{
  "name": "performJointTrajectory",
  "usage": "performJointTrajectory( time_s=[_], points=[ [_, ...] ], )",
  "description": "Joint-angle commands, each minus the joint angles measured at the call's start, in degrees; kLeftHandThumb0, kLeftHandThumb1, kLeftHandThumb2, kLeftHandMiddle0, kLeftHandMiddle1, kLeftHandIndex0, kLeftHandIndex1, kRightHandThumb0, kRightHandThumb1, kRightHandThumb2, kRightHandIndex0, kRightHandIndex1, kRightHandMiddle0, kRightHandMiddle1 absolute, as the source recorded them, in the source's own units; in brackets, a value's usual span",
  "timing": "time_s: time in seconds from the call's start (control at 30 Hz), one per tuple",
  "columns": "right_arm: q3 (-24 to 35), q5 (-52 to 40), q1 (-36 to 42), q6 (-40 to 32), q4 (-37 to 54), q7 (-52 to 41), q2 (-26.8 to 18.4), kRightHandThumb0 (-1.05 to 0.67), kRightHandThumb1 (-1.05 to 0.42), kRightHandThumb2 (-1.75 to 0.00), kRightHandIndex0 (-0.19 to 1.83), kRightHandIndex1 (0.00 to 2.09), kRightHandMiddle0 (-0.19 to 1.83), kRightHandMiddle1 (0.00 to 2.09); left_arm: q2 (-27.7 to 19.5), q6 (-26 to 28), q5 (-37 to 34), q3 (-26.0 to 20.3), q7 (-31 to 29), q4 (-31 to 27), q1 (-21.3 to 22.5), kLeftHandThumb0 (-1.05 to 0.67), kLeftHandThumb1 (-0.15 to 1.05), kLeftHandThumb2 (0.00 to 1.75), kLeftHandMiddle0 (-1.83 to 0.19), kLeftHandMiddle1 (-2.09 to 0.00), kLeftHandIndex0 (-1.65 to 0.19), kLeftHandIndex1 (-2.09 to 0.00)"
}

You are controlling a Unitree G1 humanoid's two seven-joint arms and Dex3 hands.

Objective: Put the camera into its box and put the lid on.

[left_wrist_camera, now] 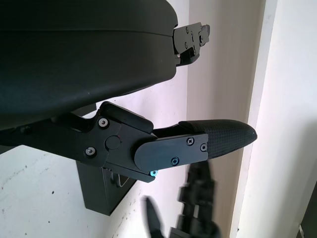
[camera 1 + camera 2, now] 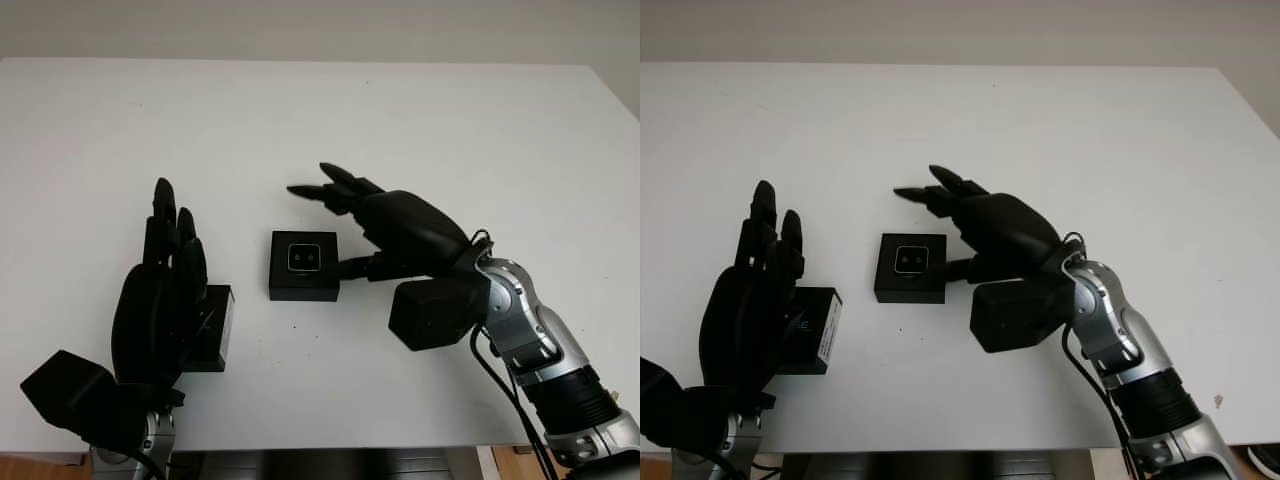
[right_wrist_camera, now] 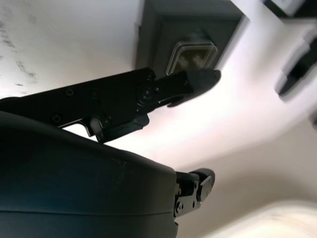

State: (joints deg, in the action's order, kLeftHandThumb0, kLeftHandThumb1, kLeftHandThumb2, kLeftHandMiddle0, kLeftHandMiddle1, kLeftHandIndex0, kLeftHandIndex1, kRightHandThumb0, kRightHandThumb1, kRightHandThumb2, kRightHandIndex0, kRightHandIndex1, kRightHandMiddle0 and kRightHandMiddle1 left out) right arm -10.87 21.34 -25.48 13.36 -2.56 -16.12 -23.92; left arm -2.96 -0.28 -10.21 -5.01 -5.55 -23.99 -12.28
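A white desk [image 2: 450, 120] carries two black things. The box [image 2: 303, 266] is a small square tray lying flat about midway along the desk's width, well back from the front edge. The camera [image 2: 304, 258] sits inside it, a small square piece with a pale rim and a dark face turned up; the black walls of the box show all around it, and there is nothing covering it.

The lid [image 2: 212, 328] stands toward the front left part of the desk, apart from the box, with bare desk between the two. It is a black block whose side facing the box bears a pale label. The left hand [image 2: 160, 300] is right at the lid, on the side away from the box, with its fingers [image 2: 163, 215] stretched out straight toward the far edge. The head views do not show whether the palm touches the lid, and the hand has no grip on it, so it is open.

The right hand [image 2: 385, 225] hangs just to the right of the box. Its fingers [image 2: 325, 190] reach out past the box's far right corner, above the desk, and its thumb [image 2: 355, 266] reaches over the right part of the box. In the right wrist view, the thumb tip [image 3: 200, 79] lies just beside the camera [image 3: 192, 55]. This hand holds nothing and is open.
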Motion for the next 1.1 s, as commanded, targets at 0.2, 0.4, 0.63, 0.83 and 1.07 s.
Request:
performJointTrajectory(
  time_s=[0.2,0.4,0.63,0.83,1.07],
  points=[
    [5.4,-8.8,-0.7,-2.8,2.2,-1.9,0.6,-0.70,-1.05,-0.22,0.05,0.08,0.08,0.21,-2.0,0.3,-1.0,-2.7,-0.7,-3.6,-0.2,-0.77,1.05,0.55,0.19,0.00,0.19,0.00],
    [6.9,-15.0,-1.1,-11.0,2.6,-7.1,0.2,-0.73,-1.05,-0.23,0.02,0.06,0.07,0.17,-9.0,1.1,-2.0,-10.5,-2.9,-7.2,0.7,-0.77,1.05,0.50,0.19,0.00,0.19,0.00],
    [9.8,-22.5,-2.2,-15.7,-0.2,-9.9,2.2,-0.71,-1.05,-0.22,0.04,0.06,0.09,0.14,-17.9,4.2,-7.0,-21.8,-5.7,-7.0,3.2,-0.70,1.05,0.26,-0.11,-0.12,-0.08,-0.13],
    [12.8,-27.9,-3.6,-19.7,-3.1,-10.3,2.8,-0.74,-1.05,-0.26,0.04,0.06,0.06,0.11,-29.0,12.7,-5.0,-30.2,-9.9,-8.6,1.2,-0.73,0.99,0.08,-0.37,-0.07,-0.23,-0.12],
    [17.5,-34.0,-4.1,-25.2,-4.0,-9.8,3.7,-0.67,-1.05,-0.27,0.03,0.05,0.06,0.10,-39.3,15.8,-0.4,-33.8,-20.6,-9.5,-4.4,-0.85,0.86,0.04,-0.06,-0.02,-0.01,-0.02]
  ],
)
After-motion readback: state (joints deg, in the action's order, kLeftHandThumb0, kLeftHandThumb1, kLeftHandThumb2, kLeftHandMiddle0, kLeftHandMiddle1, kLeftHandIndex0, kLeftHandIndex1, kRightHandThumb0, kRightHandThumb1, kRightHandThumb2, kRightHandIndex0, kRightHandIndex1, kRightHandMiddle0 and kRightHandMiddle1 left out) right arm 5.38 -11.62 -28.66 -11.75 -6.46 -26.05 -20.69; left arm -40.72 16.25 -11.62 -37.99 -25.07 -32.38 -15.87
